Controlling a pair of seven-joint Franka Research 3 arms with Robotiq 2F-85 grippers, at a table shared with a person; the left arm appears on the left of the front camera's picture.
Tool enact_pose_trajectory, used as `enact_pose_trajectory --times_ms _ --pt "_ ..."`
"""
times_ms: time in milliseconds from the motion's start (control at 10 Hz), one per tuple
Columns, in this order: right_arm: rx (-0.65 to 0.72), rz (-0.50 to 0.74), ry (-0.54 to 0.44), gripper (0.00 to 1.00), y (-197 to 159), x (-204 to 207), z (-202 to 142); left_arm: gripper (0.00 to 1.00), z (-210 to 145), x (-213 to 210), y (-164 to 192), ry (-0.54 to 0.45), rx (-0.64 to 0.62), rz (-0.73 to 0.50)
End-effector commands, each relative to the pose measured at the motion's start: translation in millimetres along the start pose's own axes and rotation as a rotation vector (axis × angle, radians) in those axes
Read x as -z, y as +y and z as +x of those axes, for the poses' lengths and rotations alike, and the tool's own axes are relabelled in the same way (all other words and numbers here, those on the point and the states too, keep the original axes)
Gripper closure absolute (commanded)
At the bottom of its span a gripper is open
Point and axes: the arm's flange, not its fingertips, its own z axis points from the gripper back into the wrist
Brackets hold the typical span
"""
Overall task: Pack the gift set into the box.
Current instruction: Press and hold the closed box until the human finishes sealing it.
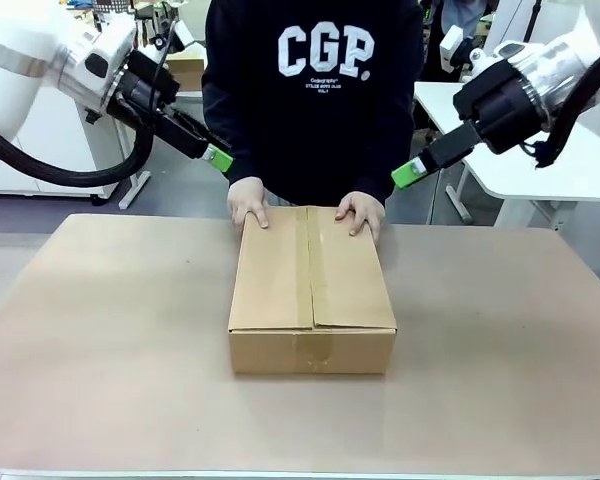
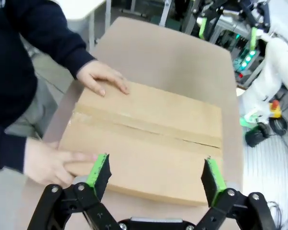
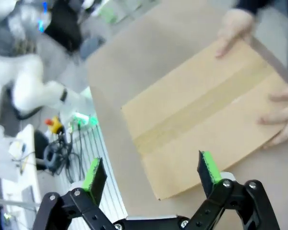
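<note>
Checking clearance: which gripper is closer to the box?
Right, narrowly. The right gripper hangs off the far right corner of the box; the left gripper hovers about as high, off its far left corner.

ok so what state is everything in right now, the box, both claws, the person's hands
box: closed, top flaps folded flat
left claw: open, empty, in the air off the box
right claw: open, empty, in the air off the box
person's hands: both resting flat on the box's far end
</note>
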Motion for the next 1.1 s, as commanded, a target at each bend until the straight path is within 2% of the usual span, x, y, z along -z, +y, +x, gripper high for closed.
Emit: enact_pose_trajectory --times_ms 0,100,200,300,400,500,600,800,900,1000 --pt "-0.427 0.033 -0.052 0.0 -25.8 37.6 2.1 0.0 -17.4 35.7 14.4 -0.033 0.43 0.219" --pt "-0.53 0.091 -0.127 0.0 -31.6 45.1 -7.2 0.0 -35.0 41.8 18.5 -0.016 0.503 0.279" --pt "-0.617 0.112 -0.211 0.0 -38.4 54.5 -20.4 0.0 -52.7 47.8 17.8 -0.049 0.541 0.287" --pt "-0.629 0.123 -0.277 0.0 -45.9 65.4 -34.1 0.0 -68.2 53.7 15.3 -0.028 0.593 0.33" --pt "-0.626 0.146 -0.356 0.0 -52.2 76.5 -45.7 0.0 -81.8 62.5 10.6 -0.07 0.584 0.321" --pt "-0.605 0.139 -0.363 0.0 -58.9 91.9 -55.3 0.0 -91.6 72.5 4.5 -0.13 0.513 0.282" --pt "-0.562 0.171 -0.298 0.0 -70.7 114.2 -67.3 0.0 -96.7 81.7 -2.8 -0.187 0.427 0.192" --pt "-0.483 0.211 -0.245 0.0 -90.7 140.3 -83.4 0.0 -95.2 83.0 -14.1 -0.327 0.294 0.069" --pt "-0.456 0.223 -0.237 0.0 -98.1 146.8 -89.4 0.0 -94.8 83.4 -16.7 -0.358 0.252 0.009" --pt "-0.438 0.221 -0.234 0.0 -102.0 149.6 -94.7 0.0 -98.0 90.5 -17.8 -0.318 0.229 -0.052"
